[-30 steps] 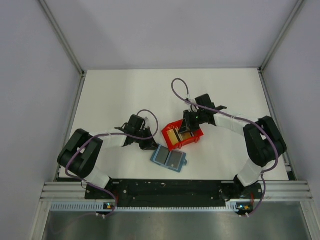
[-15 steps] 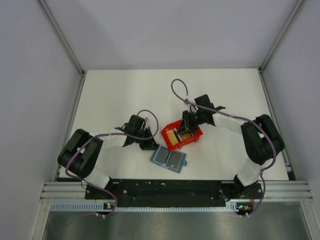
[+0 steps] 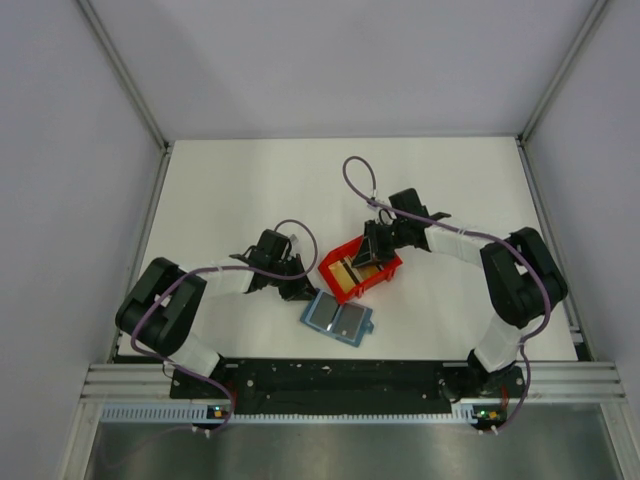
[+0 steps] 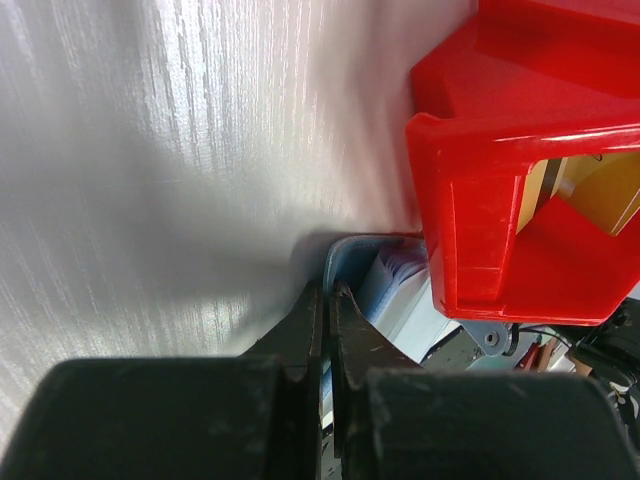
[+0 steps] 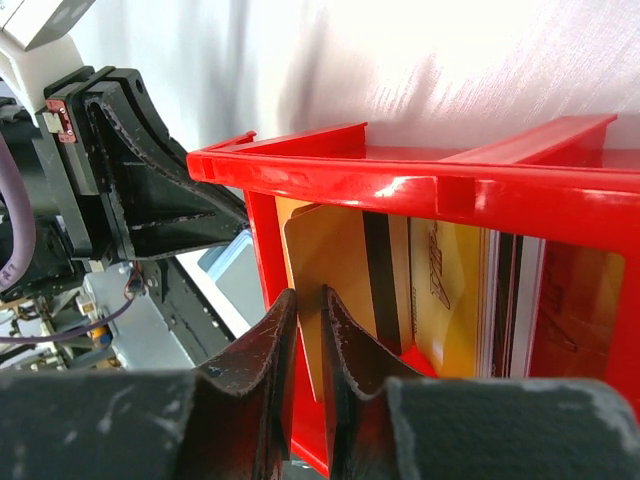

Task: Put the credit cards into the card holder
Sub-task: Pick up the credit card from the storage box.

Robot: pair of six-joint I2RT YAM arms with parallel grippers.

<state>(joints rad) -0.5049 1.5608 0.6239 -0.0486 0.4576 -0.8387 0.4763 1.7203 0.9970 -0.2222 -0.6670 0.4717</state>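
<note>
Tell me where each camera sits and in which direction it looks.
Top external: above and behind the bases, looking down on the table; the left arm and right arm show.
Left wrist: looks along the shut left pincer to the card holder.
Right wrist: looking along the right pincer, which grips a gold card.
Shared: both wrist views show the red bin.
</note>
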